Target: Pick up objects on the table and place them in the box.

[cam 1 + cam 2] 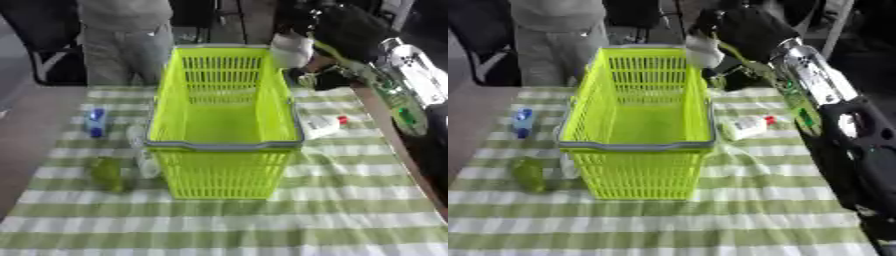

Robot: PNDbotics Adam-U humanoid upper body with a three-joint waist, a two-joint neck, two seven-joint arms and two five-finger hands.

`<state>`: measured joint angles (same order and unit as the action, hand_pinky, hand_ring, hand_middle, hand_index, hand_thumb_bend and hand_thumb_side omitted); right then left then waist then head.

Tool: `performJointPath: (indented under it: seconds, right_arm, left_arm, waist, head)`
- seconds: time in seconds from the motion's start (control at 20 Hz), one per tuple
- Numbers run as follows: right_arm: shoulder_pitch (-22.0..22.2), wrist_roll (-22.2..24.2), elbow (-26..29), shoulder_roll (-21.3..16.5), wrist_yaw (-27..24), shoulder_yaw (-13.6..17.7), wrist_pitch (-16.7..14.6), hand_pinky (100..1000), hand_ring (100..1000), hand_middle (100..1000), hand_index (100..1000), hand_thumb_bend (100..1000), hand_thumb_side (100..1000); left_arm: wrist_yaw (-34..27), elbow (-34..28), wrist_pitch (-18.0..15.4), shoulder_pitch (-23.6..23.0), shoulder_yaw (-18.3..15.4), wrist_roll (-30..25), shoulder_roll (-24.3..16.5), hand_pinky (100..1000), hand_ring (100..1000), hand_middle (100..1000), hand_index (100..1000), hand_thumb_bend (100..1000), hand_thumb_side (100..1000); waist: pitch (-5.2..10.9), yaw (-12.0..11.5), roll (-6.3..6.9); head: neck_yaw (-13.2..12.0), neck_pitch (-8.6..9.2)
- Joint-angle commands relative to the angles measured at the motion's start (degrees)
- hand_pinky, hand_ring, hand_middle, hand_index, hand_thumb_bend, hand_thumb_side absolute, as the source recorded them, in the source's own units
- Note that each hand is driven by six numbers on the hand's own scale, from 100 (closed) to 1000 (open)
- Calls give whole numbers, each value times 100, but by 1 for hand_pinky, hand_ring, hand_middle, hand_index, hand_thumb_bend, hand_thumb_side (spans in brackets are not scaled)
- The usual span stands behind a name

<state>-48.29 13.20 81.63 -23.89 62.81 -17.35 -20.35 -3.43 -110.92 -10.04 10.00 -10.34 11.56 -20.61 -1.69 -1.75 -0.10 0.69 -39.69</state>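
A lime-green plastic basket (223, 120) stands in the middle of the striped table, with nothing visible inside. My right arm comes in from the right, and my right hand (343, 31) is raised above the basket's far right corner. It is shut on a white object (291, 50) that hangs over the basket rim. A white bottle with a red cap (322, 126) lies on the table just right of the basket. On the left lie a blue bottle (95, 122), a green bottle (108, 173) and a clear object (143, 162) against the basket wall. My left hand shows nowhere.
The table has a green-and-white striped cloth (227, 220), with its right edge (394, 145) under my arm. A person (127, 35) stands beyond the far edge, touching nothing. A dark chair (52, 65) is at the back left.
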Motion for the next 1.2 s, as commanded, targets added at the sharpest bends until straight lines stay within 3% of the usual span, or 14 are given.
performJointPath:
  seconds: [0.05,0.25,0.3,0.35,0.4,0.5,0.6,0.75,1.15,1.2]
  right_arm:
    - [-109,338,-21,2,-508,-132,-199,156,183,390,415,256,188]
    - [-96,644,-22,73,-805,-275,-319,181,210,420,440,270,210]
    - [-96,696,-14,82,-856,-293,-339,245,283,481,492,318,252]
    - [-95,766,-7,87,-896,-323,-385,375,432,624,619,380,349]
    - [-95,833,-1,89,-929,-333,-426,601,661,820,768,426,496]
    - [-85,981,-15,87,-1023,-333,-473,749,802,902,847,432,631]
    - [-80,1122,-31,77,-1109,-319,-470,749,802,902,847,432,631]
    - [-74,1219,-17,67,-1236,-289,-428,786,825,922,876,425,761]
    - [-56,1193,75,4,-1267,-187,-299,771,802,891,884,412,748]
    - [-51,1175,88,-1,-1250,-169,-281,764,790,890,884,100,754]
  left_arm:
    - [-17,-56,-7,39,6,-27,-102,580,777,690,760,230,1000]
    - [-18,-55,-7,39,12,-35,-99,579,777,690,760,229,1000]
    - [-18,-54,-7,39,12,-35,-100,579,777,690,760,229,1000]
    - [-19,-54,-6,39,13,-36,-98,580,777,690,760,229,1000]
    - [-19,-53,-6,39,14,-36,-97,579,777,691,760,229,1000]
    - [-19,-53,-7,38,14,-37,-97,580,777,691,760,230,1000]
    - [-19,-53,-7,38,12,-36,-96,580,777,691,760,230,1000]
    - [-19,-50,-6,38,12,-35,-94,579,777,691,760,229,1000]
    - [-17,-51,-7,40,12,-41,-95,580,778,691,761,229,1000]
    - [-18,-52,-8,40,11,-39,-95,580,777,691,761,229,1000]
  waist:
    - [69,-3,12]
    - [65,0,13]
    - [65,1,13]
    - [66,0,13]
    - [66,1,12]
    - [68,2,10]
    - [70,1,8]
    - [71,3,6]
    - [70,14,10]
    - [70,15,10]
  head:
    - [8,30]
    - [17,29]
    - [18,30]
    - [21,30]
    - [22,30]
    - [18,35]
    - [15,41]
    - [5,47]
    - [-11,56]
    - [-12,57]
